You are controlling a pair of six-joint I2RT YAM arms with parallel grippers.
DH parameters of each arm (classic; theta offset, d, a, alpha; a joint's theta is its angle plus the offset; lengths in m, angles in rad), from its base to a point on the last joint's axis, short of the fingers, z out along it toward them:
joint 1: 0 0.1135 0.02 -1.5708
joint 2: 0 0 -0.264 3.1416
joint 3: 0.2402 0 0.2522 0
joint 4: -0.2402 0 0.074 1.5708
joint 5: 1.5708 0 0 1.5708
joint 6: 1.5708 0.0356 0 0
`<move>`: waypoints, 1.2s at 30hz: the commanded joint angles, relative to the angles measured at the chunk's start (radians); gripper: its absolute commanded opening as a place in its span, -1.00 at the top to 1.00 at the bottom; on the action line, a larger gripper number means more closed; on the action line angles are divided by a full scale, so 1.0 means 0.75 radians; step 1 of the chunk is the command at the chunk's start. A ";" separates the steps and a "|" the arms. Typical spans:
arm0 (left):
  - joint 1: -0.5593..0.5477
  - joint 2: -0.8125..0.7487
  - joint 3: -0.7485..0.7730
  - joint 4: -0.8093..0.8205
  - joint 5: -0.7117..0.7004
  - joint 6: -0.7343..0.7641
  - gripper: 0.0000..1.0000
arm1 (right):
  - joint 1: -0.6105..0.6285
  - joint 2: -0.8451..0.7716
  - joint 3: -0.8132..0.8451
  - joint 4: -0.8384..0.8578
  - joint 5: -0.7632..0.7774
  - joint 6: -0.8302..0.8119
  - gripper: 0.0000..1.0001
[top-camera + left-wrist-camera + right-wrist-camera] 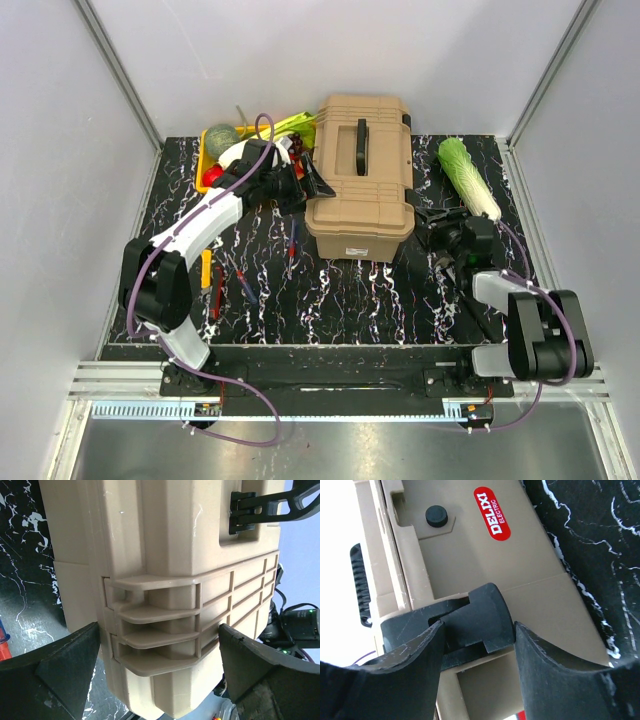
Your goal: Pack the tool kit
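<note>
Tan toolbox (360,175) sits closed. Your left gripper (160,635) is spread around its ribbed end, your right gripper (479,627) around its black latch (480,607).

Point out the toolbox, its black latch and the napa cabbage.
toolbox (362,198): top external view, on its tan lid.
black latch (485,615): right wrist view, on its rounded front.
napa cabbage (468,177): top external view, on its leafy middle.
</note>
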 commanded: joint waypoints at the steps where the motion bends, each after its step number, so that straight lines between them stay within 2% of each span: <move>1: -0.118 0.040 -0.060 -0.193 -0.109 0.152 -0.90 | 0.083 -0.188 0.156 -0.225 -0.293 -0.290 0.43; 6: -0.118 0.034 -0.042 -0.236 -0.166 0.178 -0.90 | 0.083 -0.296 0.256 -0.563 -0.179 -0.489 0.38; 9: -0.118 0.026 -0.023 -0.265 -0.209 0.201 -0.90 | 0.083 -0.345 0.319 -0.704 -0.109 -0.587 0.26; 10: -0.118 0.020 -0.013 -0.275 -0.227 0.209 -0.90 | 0.083 -0.361 0.346 -0.759 -0.089 -0.616 0.16; 14: -0.118 -0.011 0.071 -0.336 -0.311 0.246 -0.91 | 0.081 -0.453 0.415 -0.978 0.038 -0.706 -0.54; 18: -0.118 -0.064 0.183 -0.398 -0.423 0.297 -0.95 | 0.083 -0.560 0.454 -1.158 0.197 -0.810 -0.84; 22: -0.118 -0.117 0.261 -0.427 -0.538 0.350 -0.98 | 0.081 -0.564 0.497 -1.195 0.226 -0.906 -0.88; 29: -0.118 -0.134 0.386 -0.441 -0.561 0.432 -0.98 | 0.065 -0.446 0.595 -1.175 0.188 -0.994 -0.90; 32: -0.118 -0.101 0.510 -0.433 -0.530 0.465 -0.98 | 0.036 -0.344 0.699 -1.169 0.098 -1.029 -0.90; 36: -0.116 -0.019 0.637 -0.270 -0.371 0.493 -0.98 | 0.011 -0.268 0.787 -1.167 0.040 -1.041 -0.89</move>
